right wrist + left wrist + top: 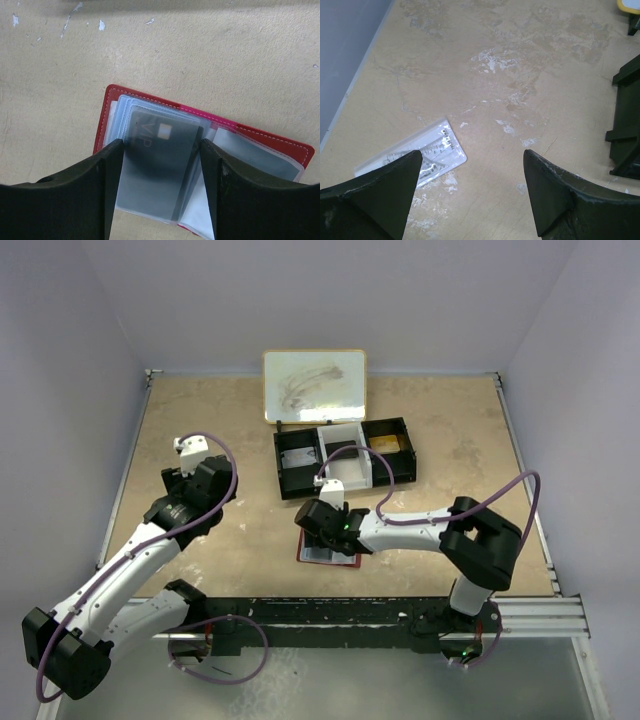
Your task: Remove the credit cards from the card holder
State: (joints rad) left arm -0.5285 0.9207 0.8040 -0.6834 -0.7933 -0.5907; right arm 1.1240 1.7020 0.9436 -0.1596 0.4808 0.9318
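Note:
The red card holder (345, 560) lies open on the table in front of the black tray, pale clear sleeves fanned out over its red cover (103, 117). A dark credit card (160, 165) marked VIP sits in the top sleeve. My right gripper (161, 145) is down on the holder (328, 530), one finger against each long side of that sleeved card. My left gripper (472, 152) hangs open over bare table at the left (195, 468), nothing between its fingers. A pale printed card (427, 150) lies flat just beyond its left finger.
A long black tray (283, 468) with a white middle compartment stands behind the holder, its end showing at the right of the left wrist view (625, 125). A small whiteboard (314, 387) leans at the back. Walls close the table's left and right sides.

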